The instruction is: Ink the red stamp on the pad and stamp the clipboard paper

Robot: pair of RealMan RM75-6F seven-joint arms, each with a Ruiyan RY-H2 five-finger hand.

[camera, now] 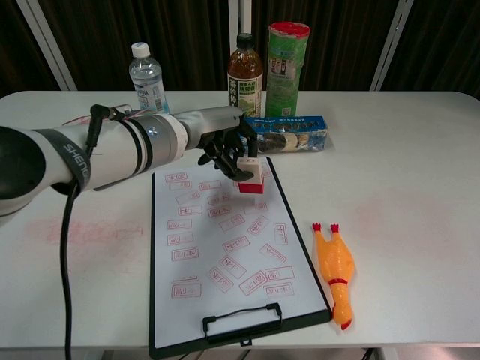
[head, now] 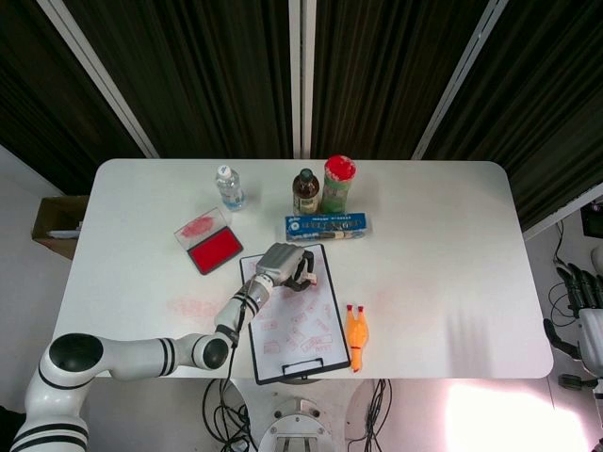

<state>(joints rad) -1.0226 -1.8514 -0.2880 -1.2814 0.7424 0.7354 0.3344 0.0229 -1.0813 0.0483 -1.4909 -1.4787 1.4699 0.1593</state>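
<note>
My left hand grips the red stamp, a white block with a red base, from the left side. The stamp stands upright at the top right part of the clipboard paper, its base down at the sheet; contact cannot be judged. The clipboard lies at the table's front middle, and its paper carries several red stamp prints. The open ink pad with its red-smeared lid sits left of the clipboard. My right hand hangs off the table's right edge, holding nothing, fingers extended.
A water bottle, a brown bottle and a green can stand at the back. A blue biscuit pack lies just behind the clipboard. An orange rubber chicken lies right of it.
</note>
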